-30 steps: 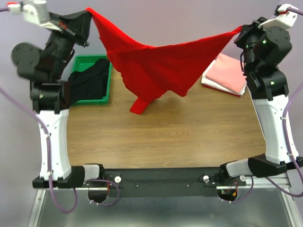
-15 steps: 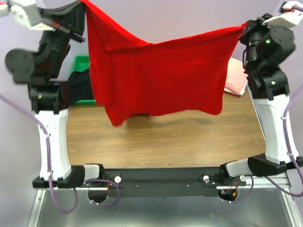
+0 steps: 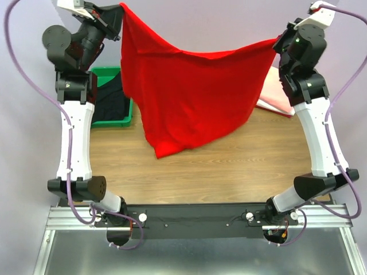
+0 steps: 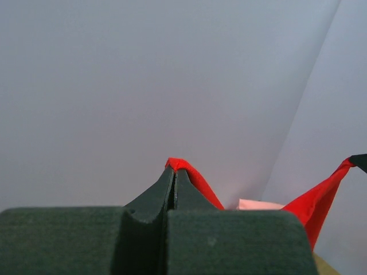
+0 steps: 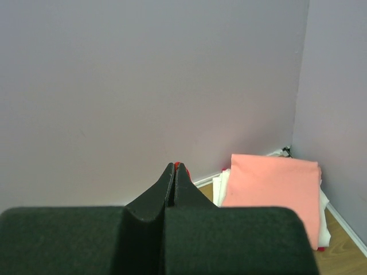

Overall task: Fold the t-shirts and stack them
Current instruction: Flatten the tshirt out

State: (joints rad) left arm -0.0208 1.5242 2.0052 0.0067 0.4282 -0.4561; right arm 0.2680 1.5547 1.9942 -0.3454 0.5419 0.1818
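The red t-shirt [image 3: 192, 97] hangs spread in the air between both arms, its lower edge just above the table. My left gripper [image 3: 121, 10] is shut on its upper left corner, which also shows in the left wrist view [image 4: 182, 167]. My right gripper [image 3: 277, 42] is shut on its upper right corner; a sliver of red shows at the fingertips in the right wrist view [image 5: 175, 165]. The black t-shirt [image 3: 112, 100] lies in the green bin. The folded salmon-pink t-shirt [image 5: 272, 192] lies on a folded white one [image 5: 219, 186] at the back right.
The green bin [image 3: 106, 77] stands at the back left of the wooden table [image 3: 229, 166], partly behind the left arm. The folded stack [image 3: 274, 97] sits beside the right arm. A purple wall runs behind the table.
Both arms have lowered a little and moved slightly closer together, and the red shirt is still a hanging sheet. It swung toward the camera and now hangs back a little, narrower at the bottom.
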